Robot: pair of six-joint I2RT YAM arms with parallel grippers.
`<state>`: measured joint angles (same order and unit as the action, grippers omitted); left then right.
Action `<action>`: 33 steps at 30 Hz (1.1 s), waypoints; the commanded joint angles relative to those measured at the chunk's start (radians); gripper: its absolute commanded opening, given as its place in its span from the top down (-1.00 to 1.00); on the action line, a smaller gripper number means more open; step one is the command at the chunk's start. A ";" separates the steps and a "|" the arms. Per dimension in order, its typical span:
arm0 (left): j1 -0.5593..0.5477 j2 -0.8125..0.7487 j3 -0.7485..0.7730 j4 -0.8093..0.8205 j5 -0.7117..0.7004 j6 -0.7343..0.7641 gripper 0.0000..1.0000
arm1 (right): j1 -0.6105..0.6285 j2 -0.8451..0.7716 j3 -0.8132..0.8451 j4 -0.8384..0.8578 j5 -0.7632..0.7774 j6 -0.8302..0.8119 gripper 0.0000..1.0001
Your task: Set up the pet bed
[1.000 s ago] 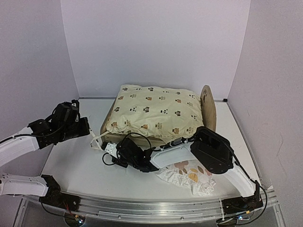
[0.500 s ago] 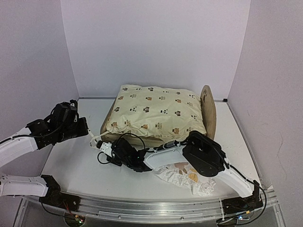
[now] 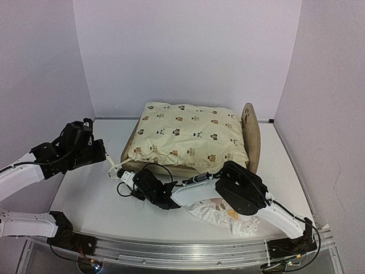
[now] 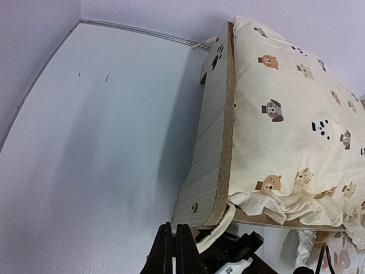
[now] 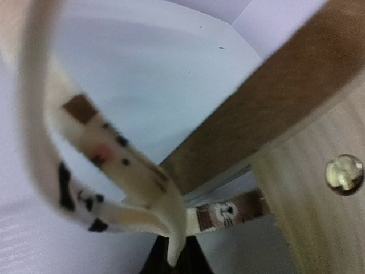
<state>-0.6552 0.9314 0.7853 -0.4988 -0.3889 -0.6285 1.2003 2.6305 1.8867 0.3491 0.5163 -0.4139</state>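
Note:
The pet bed (image 3: 129, 149) stands mid-table, arched headboard (image 3: 251, 132) on the right, low footboard (image 4: 214, 137) on the left. A cream animal-print cushion (image 3: 188, 136) lies on it. My right gripper (image 3: 121, 174) reaches across to the footboard's near corner. In the right wrist view it (image 5: 177, 260) is shut on the cushion's cream printed strap (image 5: 108, 165), which loops up from the jaws beside the wooden corner (image 5: 308, 188). My left gripper (image 3: 104, 154) hovers left of the footboard, shut (image 4: 174, 251) on the same strap.
A ruffled white floral pillow (image 3: 225, 216) lies on the table near the front, partly under my right arm. White walls close the table in at the back and on both sides. Black cables curl by the right wrist (image 3: 149, 171).
My right arm slid left to the footboard's near corner and its jaws closed on the cushion strap. The left arm barely moved.

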 commanded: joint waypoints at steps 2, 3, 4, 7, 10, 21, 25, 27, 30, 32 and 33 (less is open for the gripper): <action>0.005 0.001 0.050 0.015 0.000 0.001 1.00 | -0.004 -0.040 -0.093 0.034 -0.017 0.018 1.00; 0.005 0.003 0.053 0.018 0.003 0.004 1.00 | -0.004 -0.054 -0.121 0.041 -0.018 0.022 1.00; 0.005 0.007 0.056 0.022 0.007 0.007 1.00 | -0.004 -0.073 -0.143 0.046 -0.018 0.026 1.00; 0.005 0.021 0.073 0.035 0.021 0.019 1.00 | 0.000 -0.146 -0.243 0.064 -0.007 0.052 1.00; 0.005 0.043 0.096 0.063 0.047 0.041 1.00 | 0.004 -0.224 -0.350 0.090 0.001 0.088 1.00; 0.005 0.196 0.216 0.157 0.090 0.113 1.00 | 0.010 -0.426 -0.636 0.093 -0.050 0.181 1.00; 0.007 0.274 0.303 0.147 -0.011 0.137 1.00 | 0.016 -0.471 -0.688 0.076 -0.133 0.203 1.00; 0.014 0.324 0.348 0.131 -0.071 0.147 1.00 | 0.024 -0.489 -0.696 0.046 -0.192 0.214 1.00; 0.043 0.390 0.388 0.125 -0.109 0.160 1.00 | 0.046 -0.506 -0.693 -0.016 -0.254 0.223 1.00; 0.074 0.420 0.399 0.128 -0.108 0.162 1.00 | 0.069 -0.510 -0.684 -0.053 -0.280 0.224 1.00; 0.089 0.431 0.398 0.133 -0.104 0.162 1.00 | 0.080 -0.510 -0.679 -0.070 -0.286 0.227 1.00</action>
<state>-0.6205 1.3164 1.1345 -0.3861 -0.4261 -0.4953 1.2311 2.1753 1.1955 0.3782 0.3343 -0.2169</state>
